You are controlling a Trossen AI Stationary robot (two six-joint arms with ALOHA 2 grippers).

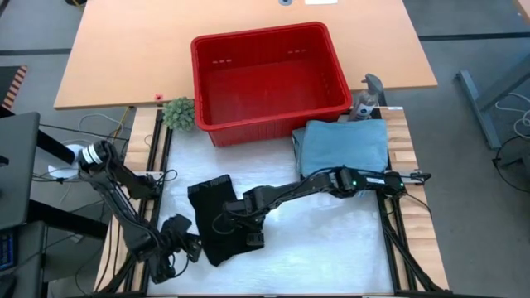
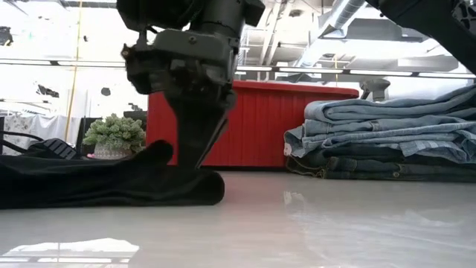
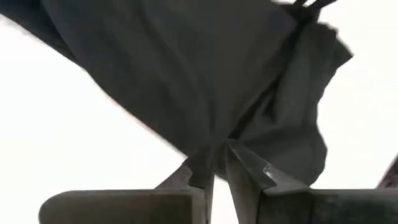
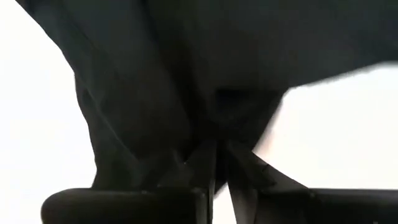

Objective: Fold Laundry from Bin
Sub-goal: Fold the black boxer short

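Just above the black garment (image 1: pixel 217 217) at its near-left edge, the left end effector (image 1: pixel 184 246) looks nearly clenched; right end effector (image 1: pixel 238 222) is opening at the garment's right side. Folded denim (image 1: pixel 344 146) sits beside the empty red bin (image 1: pixel 269 79) on the counter (image 1: pixel 331 240).

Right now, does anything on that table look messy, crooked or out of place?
Nothing is spilled or damaged. The black garment lies rumpled and askew on the white table, with both grippers at it, unlike the neat denim stack beside the red bin. The bin looks empty.
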